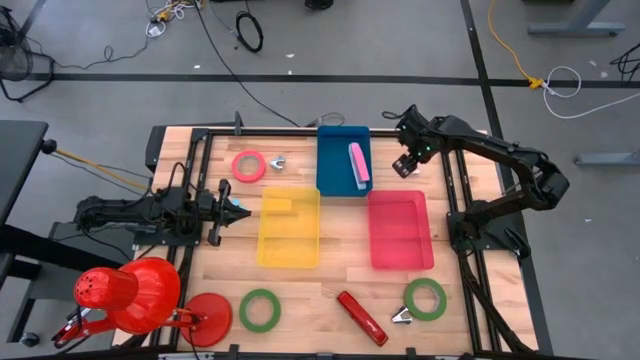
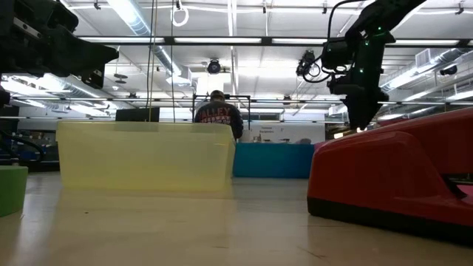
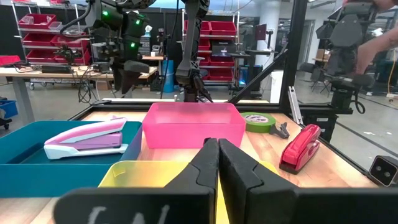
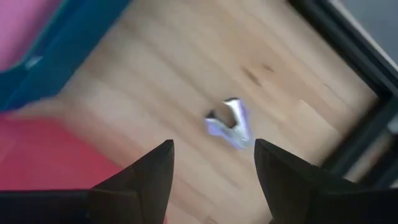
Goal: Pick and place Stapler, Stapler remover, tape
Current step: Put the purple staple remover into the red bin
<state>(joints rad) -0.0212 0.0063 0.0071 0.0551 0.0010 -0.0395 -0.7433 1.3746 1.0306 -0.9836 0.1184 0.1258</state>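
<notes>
A lavender and pink stapler lies inside the blue bin. My right gripper hangs open, pointing down, just right of that bin. A silver staple remover lies on the wood below, between its fingers' line and clear of them. A red stapler lies near the front edge. A pink tape roll and another staple remover lie at the far left. Green tape rolls lie flat near the front. My left gripper waits shut at the left, level.
A yellow bin and a pink bin stand mid-table. A third staple remover lies by the right green roll. A red lamp stands at the front left. Black frame rails edge the table. A person is in the room behind.
</notes>
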